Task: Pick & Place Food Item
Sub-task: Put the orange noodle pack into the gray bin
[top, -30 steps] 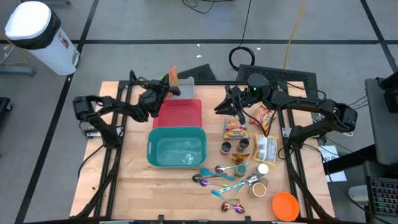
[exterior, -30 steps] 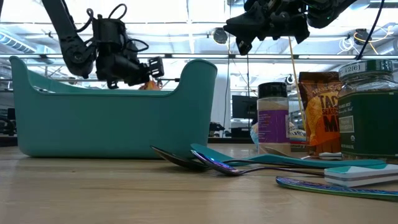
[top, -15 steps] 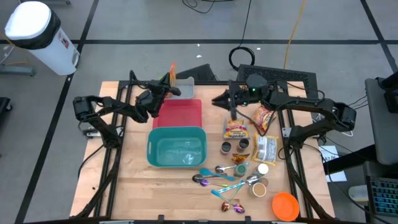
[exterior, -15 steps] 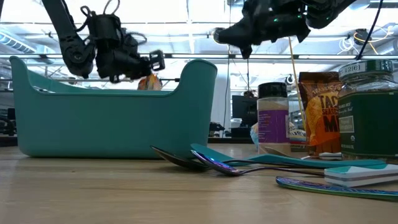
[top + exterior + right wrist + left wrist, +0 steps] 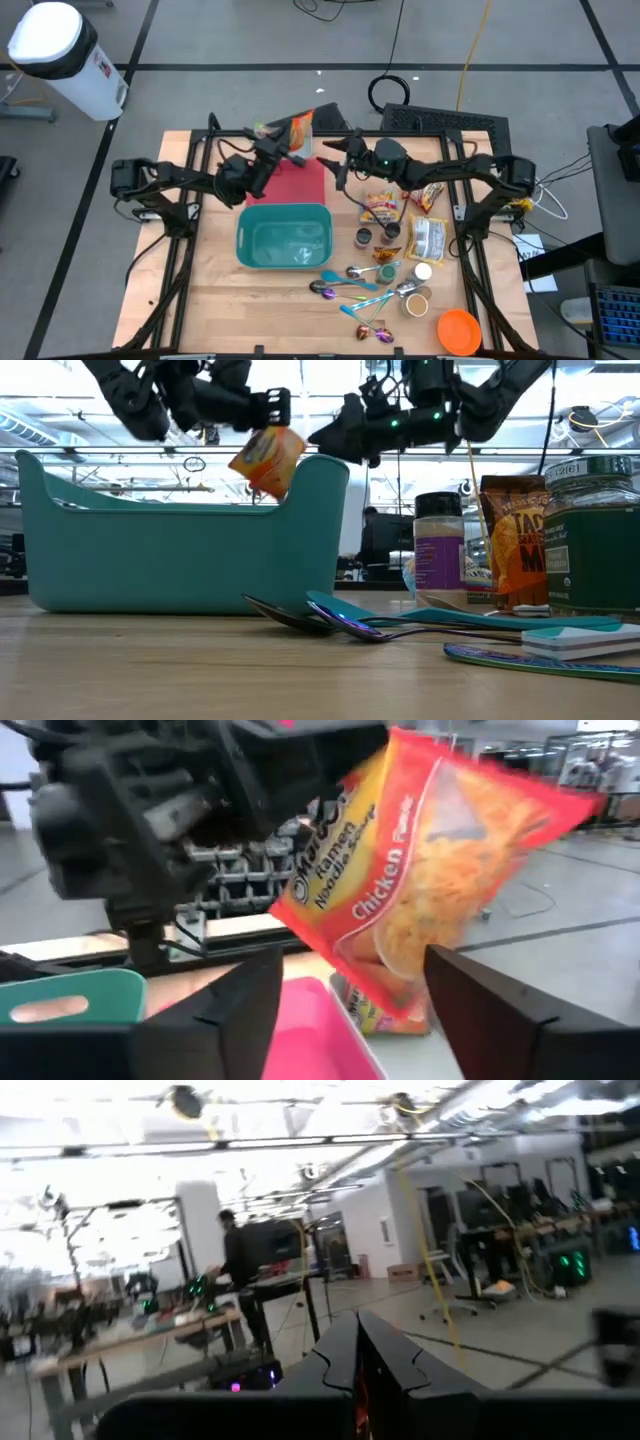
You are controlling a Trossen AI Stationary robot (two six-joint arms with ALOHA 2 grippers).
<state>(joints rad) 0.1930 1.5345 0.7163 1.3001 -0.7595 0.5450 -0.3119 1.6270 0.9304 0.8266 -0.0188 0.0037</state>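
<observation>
A grey floor crossed by dark tape lines (image 5: 120, 70) surrounds a light wooden table (image 5: 210, 300), with a white bin (image 5: 55, 45) off one far corner and a black keyboard (image 5: 445, 120) on a separate desk off the near right corner. In the low view the room behind shows bright ceiling lights and workbenches, and in the left wrist view a person (image 5: 238, 1270) stands at a desk far off. The largest thing on the table is a teal tub (image 5: 284, 236) near the middle, with a pink tray (image 5: 300, 178) just behind it. On the right side of the tub lie snack bags (image 5: 380, 208), a white packet (image 5: 427, 238), small jars (image 5: 364, 236), a cluster of spoons (image 5: 350, 285) and an orange lid (image 5: 459, 331) near the front corner. The left gripper (image 5: 268, 152) hangs above the far side of the pink tray, its fingers pinched narrow on a ramen packet (image 5: 300, 131), which is held in the air clear of the table, tilted, above the tray's far edge. The packet (image 5: 440, 870) is orange and yellow with lettering reading "Ramen Noodle" and "Chicken", its wrapper crinkled and its noodle picture showing. The right gripper (image 5: 340, 155) faces it from the right side, close by, with its two fingers (image 5: 235, 1010) spread apart on either side of the packet's lower end and not touching it.
</observation>
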